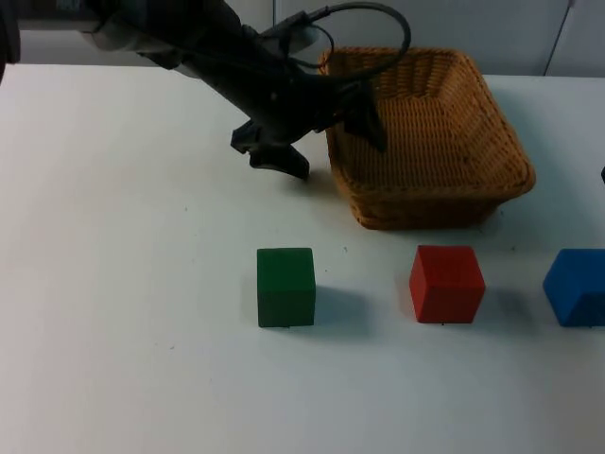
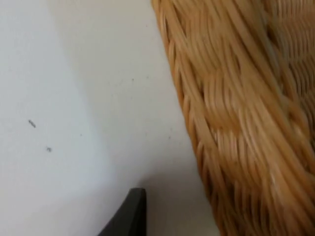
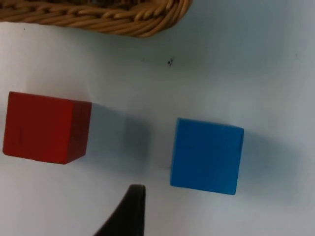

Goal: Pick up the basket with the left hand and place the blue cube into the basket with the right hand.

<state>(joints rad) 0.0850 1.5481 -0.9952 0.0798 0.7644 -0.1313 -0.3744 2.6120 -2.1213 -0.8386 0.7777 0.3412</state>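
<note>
Three cubes line the near table (image 1: 113, 284): green cube (image 1: 285, 287), red cube (image 1: 446, 283), blue cube (image 1: 577, 287) at the right edge. Farther, one wicker basket (image 1: 425, 142); left gripper (image 1: 326, 128) straddles its left rim, spread. Right gripper's spread: cannot tell.

Three cubes (image 1: 446, 283) lie in a row before the basket (image 1: 425, 137).

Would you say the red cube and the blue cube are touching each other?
Apart. The right wrist view shows bare white table between the red cube and the blue cube.
</note>
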